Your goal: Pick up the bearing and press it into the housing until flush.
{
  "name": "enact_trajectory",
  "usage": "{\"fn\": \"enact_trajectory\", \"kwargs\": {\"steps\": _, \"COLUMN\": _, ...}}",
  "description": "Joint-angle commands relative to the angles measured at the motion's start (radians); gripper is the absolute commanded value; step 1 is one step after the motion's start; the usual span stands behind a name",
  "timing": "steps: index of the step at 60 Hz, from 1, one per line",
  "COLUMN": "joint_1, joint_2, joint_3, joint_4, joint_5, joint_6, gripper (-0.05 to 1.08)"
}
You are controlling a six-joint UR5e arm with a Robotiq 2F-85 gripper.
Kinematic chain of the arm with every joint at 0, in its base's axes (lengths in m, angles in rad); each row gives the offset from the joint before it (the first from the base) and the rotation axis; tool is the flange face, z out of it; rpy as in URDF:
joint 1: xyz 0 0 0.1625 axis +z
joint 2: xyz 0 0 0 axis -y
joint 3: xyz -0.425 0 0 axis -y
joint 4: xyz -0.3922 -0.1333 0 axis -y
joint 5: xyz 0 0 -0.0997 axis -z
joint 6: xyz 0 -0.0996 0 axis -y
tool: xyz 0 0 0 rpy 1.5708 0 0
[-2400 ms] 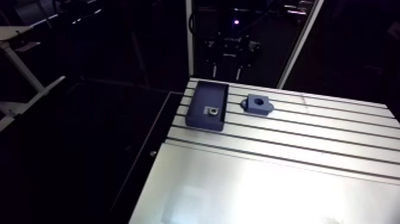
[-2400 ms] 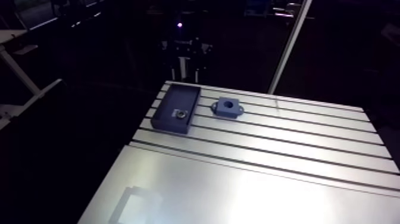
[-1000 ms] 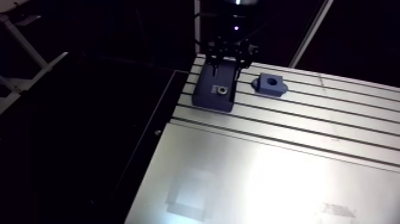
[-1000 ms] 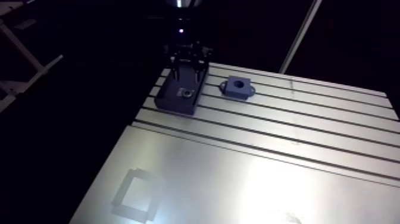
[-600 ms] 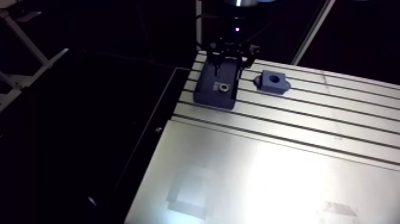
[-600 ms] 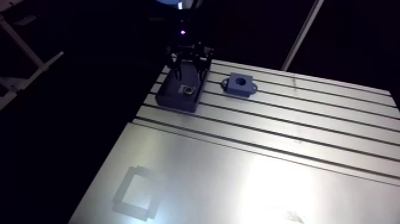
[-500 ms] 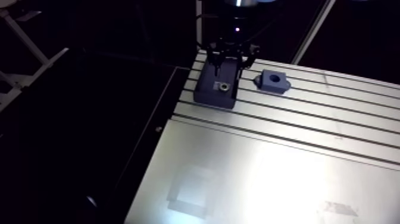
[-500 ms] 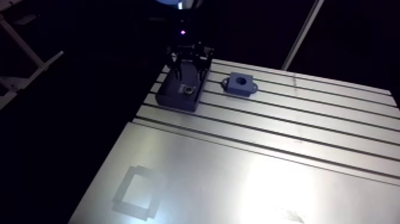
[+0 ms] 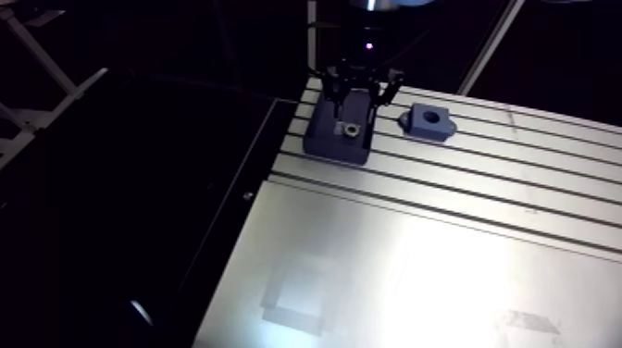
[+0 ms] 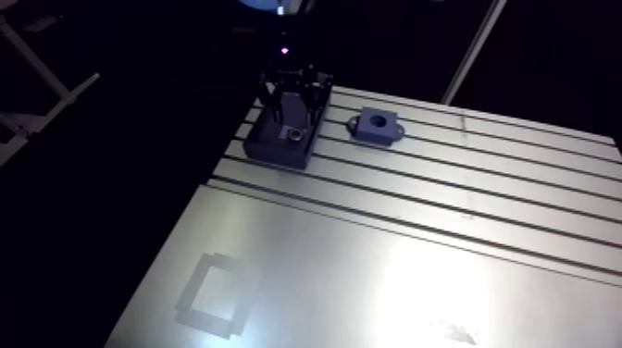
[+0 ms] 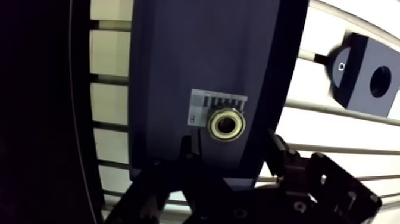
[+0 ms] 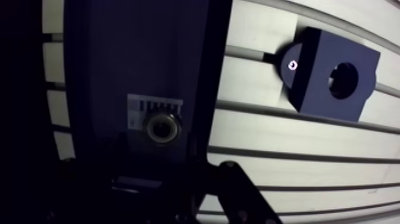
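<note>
Metal and plastic
The round metal bearing (image 11: pixel 226 124) gleams; dark blue plastic tray (image 11: pixel 202 59) and blue plastic housing (image 12: pixel 318 56) look matt; grey metal table (image 9: pixel 416 278) shines.

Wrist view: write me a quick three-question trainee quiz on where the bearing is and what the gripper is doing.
1. True or false: the bearing is not in the housing.
2. The bearing lies: A) in the housing; B) in the dark blue tray; C) on a white plate.
3. Fill in: the gripper above the bearing is ____ (open or shut).
Key: 1 true; 2 B; 3 open.
</note>
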Motion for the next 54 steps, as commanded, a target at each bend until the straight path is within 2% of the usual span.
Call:
{"fn": "enact_trajectory", "kwargs": {"steps": 1, "joint_1": 0.002, "joint_2": 0.012, "joint_3": 0.000, "joint_4": -0.002, "joint_5": 0.000, "joint_6": 0.000, "gripper": 0.39}}
{"fn": "enact_trajectory", "kwargs": {"steps": 54, "joint_1": 0.009, "joint_2": 0.039, "joint_3": -0.003, "joint_4": -0.002, "joint_5": 0.001, "joint_6": 0.000, "gripper": 0.39}}
